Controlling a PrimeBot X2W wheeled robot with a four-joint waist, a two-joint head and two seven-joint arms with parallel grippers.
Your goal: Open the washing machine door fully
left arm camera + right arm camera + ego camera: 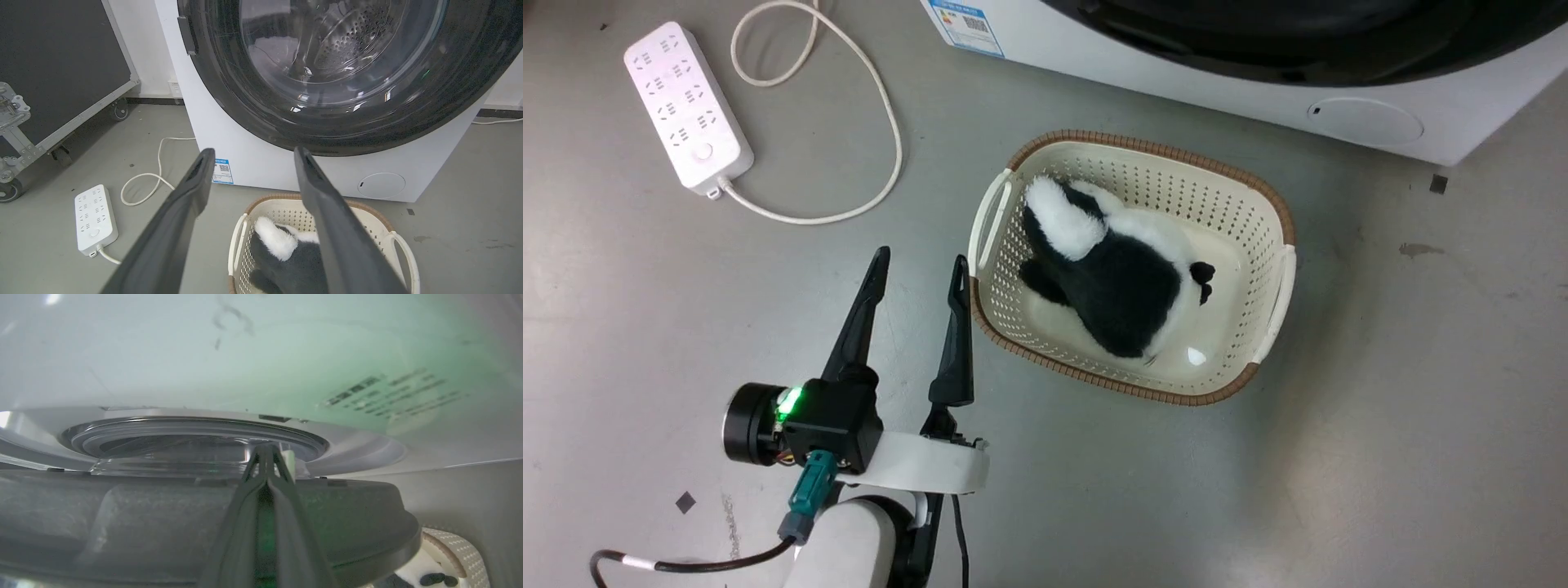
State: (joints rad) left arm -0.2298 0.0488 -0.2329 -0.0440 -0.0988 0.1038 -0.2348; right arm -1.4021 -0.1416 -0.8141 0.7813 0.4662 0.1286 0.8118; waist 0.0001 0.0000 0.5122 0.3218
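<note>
At the rim of the washing machine door (339, 61), my right gripper (267, 451) has its jaws pressed together, tips in the gap behind the door. I judge the door barely ajar; next, sweep it outward. My left gripper (921, 260) hangs spread wide beside the basket (1278, 216), which could foul my arm.

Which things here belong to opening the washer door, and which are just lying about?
Job: washing machine door; right gripper, shut, by the door.
Lying about: laundry basket; plush toy inside it; power strip; wheeled case.
</note>
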